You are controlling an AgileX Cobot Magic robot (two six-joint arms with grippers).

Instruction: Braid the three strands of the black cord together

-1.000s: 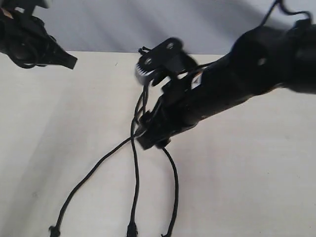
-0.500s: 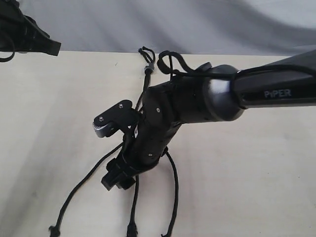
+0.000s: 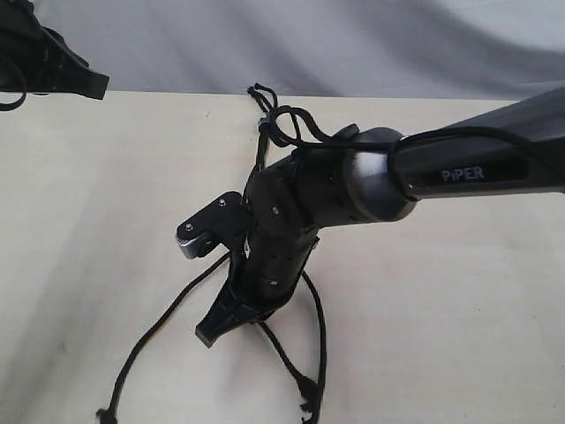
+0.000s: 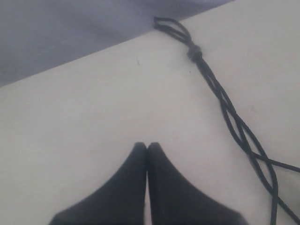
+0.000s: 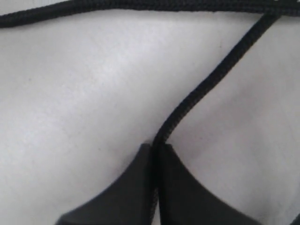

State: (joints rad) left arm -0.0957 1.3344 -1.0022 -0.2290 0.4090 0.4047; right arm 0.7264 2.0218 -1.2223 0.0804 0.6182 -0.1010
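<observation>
The black cord lies on the pale table, its knot point(image 3: 263, 113) with short loops at the far edge. In the left wrist view the knot point(image 4: 194, 52) shows, with the three strands point(image 4: 234, 119) crossing loosely below it. My right gripper point(image 3: 210, 334) reaches across the middle and is shut on one strand point(image 5: 206, 89), which leaves between its fingertips point(image 5: 155, 146). That strand's free end point(image 3: 305, 389) lies near the front edge. A second strand point(image 3: 150, 331) curves off to the front left, and the third point(image 3: 316, 327) bows to the right. My left gripper point(image 4: 147, 145) is shut and empty, far left at the back point(image 3: 93, 84).
The right arm's thick forearm point(image 3: 459, 168) and its looped cable point(image 3: 296, 124) cover the upper part of the strands. A grey backdrop point(image 3: 353, 44) rises behind the table's far edge. Another strand point(image 5: 140, 5) crosses the right wrist view.
My right gripper has closed on the middle strand. That strand's free end has swung from straight down to the right. The left gripper has moved up a little.
</observation>
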